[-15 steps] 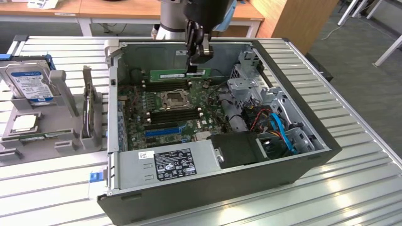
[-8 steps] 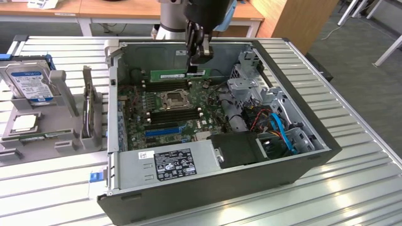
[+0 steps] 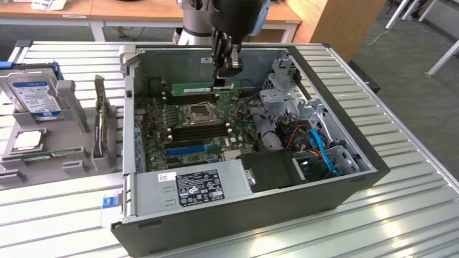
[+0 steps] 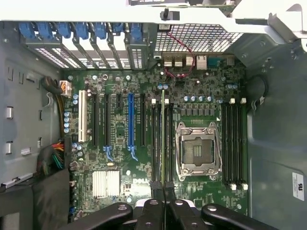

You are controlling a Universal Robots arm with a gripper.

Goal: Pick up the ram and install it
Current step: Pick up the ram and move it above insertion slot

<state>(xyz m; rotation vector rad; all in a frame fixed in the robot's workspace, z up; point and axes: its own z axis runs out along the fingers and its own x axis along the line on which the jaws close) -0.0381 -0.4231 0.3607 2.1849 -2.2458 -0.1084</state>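
Ram (image 3: 192,88) (image 4: 163,139): long green stick with a pale label, gripped between its middle and one end, the longer part reaching away from the jaws toward the exterior view's left. It is held on edge and level inside the open computer case.
Jaws: clenched on the ram and pointing straight down into the case, with a black finger (image 4: 152,206) on either side of the thin board.
Arm (image 3: 215,16): comes down from above the case's far wall.
Memory slots (image 4: 157,143): black, directly under the jaws and running the same way as the stick. In the wrist view the ram's edge lies in line between two of them. Whether it touches a slot cannot be told.
Processor socket (image 3: 199,112) (image 4: 197,151): open metal frame on the board, just beside the ram's line and lower than the jaws.
Second slot bank (image 4: 235,143): black, on the far side of the socket from the jaws.
Blue slot (image 4: 130,120): near the ram, on the side of the jaws away from the socket.
Motherboard (image 3: 179,123): green, flat on the case floor beneath the jaws.
Computer case (image 3: 358,172): lying on its side, open on top.
Power supply (image 3: 193,188): grey box with a black label, well apart from the jaws.
Hard drive (image 3: 32,94): upright in a grey holder outside the case, well off toward the exterior view's left of the jaws.
Worktop (image 3: 416,215): slatted metal under the case.
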